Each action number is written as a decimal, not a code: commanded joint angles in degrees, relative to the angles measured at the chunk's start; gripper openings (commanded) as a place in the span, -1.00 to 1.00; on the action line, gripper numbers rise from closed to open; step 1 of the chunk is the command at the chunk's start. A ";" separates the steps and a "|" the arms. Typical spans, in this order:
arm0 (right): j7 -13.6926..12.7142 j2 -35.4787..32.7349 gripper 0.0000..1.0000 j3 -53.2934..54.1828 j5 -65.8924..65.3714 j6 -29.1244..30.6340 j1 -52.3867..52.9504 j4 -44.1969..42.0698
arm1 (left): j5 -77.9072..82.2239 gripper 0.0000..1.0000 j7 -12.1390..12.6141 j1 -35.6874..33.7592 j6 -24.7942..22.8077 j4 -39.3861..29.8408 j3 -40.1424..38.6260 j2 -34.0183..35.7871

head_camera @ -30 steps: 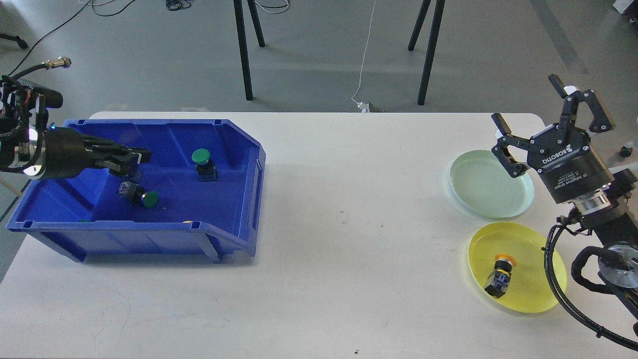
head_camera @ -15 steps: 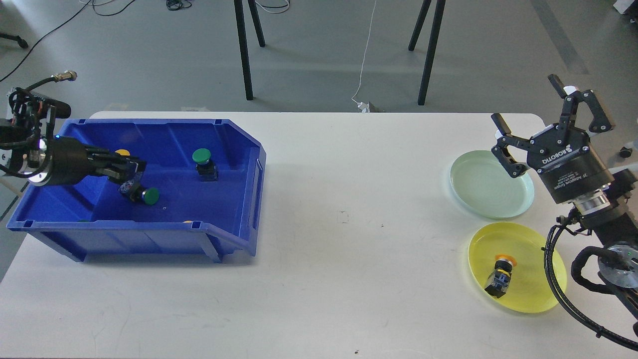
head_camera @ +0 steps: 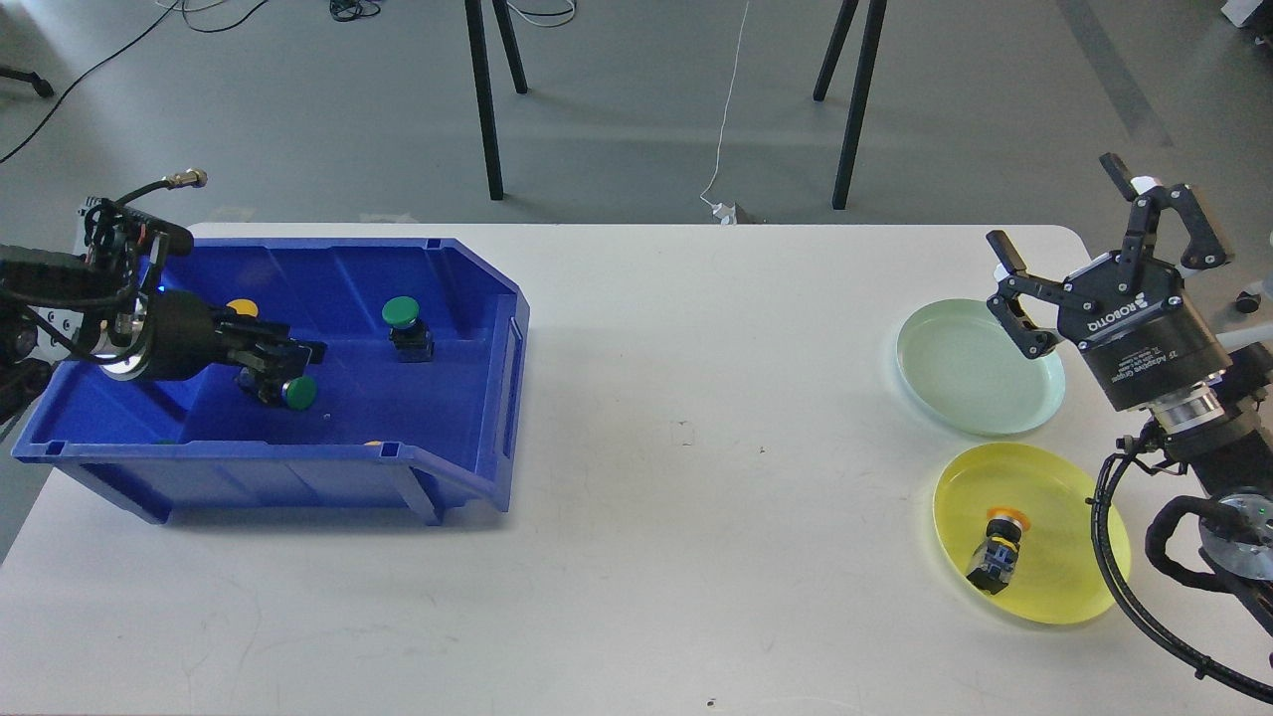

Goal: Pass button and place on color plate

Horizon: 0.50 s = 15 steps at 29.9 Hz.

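Left hand (head_camera: 288,360) of mine reaches down into the blue bin (head_camera: 467,328) at the left of the counter (head_camera: 696,477), its tip still well above the black body of the tipped green button (head_camera: 296,391) near the bin's front wall. From my head the fingers show only as a dark bunch, so I cannot tell how far they are parted.

A second green button (head_camera: 403,316) stands upright farther back and to the right in the bin, well apart from my hand. A yellow cap (head_camera: 241,308) shows just behind my wrist.

Right hand (head_camera: 1079,239) of mine hangs above the far right of the counter with its fingers spread wide and nothing between them, just over the right edge of the pale green plate (head_camera: 955,368). Nearer to me, the yellow plate (head_camera: 1064,557) already holds an orange-capped button (head_camera: 998,549) lying on its side.

I judge the button to be small, light and rigid: hard plastic, with a smooth domed cap that would slip under the pads. The boxy black body has flat sides, so I would grip there, across the body, leaving the cap end free for my right hand to take at the pass. Lying tilted, it may roll or skid on the bin floor.
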 commanded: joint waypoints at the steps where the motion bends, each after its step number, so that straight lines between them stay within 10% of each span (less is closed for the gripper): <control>1: 0.00 0.00 0.96 0.01 0.00 0.00 -0.34 0.00 | -1.13 0.14 0.00 -0.39 0.00 -1.61 0.01 -0.13; 15: 0.00 -0.09 0.96 0.19 0.00 0.00 -0.52 0.09 | -8.87 0.61 0.00 -0.66 0.00 -0.56 -0.34 -3.73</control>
